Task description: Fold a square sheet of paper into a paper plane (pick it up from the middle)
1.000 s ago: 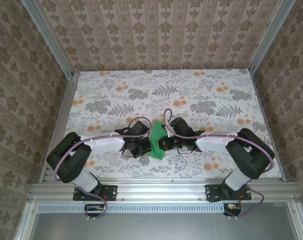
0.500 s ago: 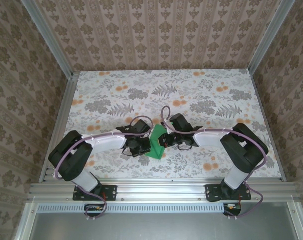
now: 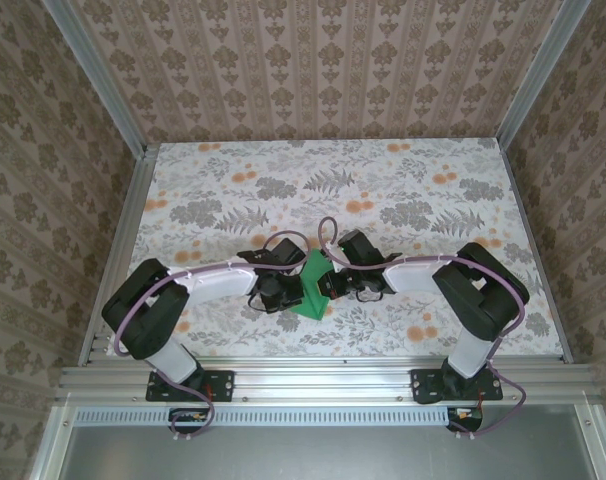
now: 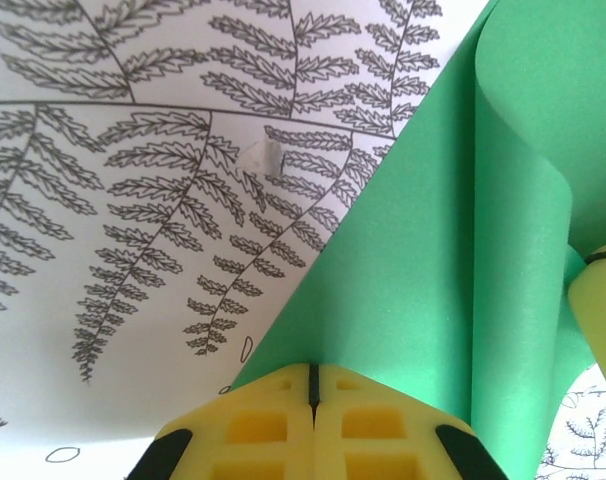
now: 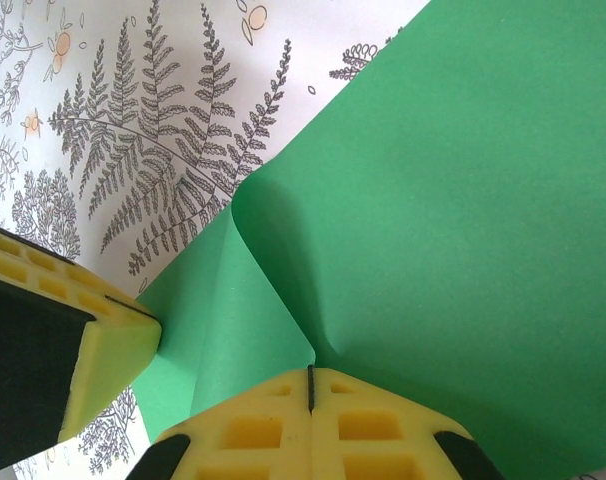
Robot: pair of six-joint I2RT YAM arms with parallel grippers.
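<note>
Creasing is seemingly getting underway: left hand [image 4: 311, 392] and right hand [image 5: 311, 388] are clenching the curled square sheet of paper [image 3: 311, 293] close together, next needing pressing flat onto the bench [image 3: 413, 180].

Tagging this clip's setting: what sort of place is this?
Likely a robot data-collection cell, not a home: wallpapered walls boxed in an aluminium frame, a floral-print table, left arm and right arm bolted at its near edge.

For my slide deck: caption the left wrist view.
Left hand pinching the edge of a curling green paper sheet over the fern-print table.
</note>
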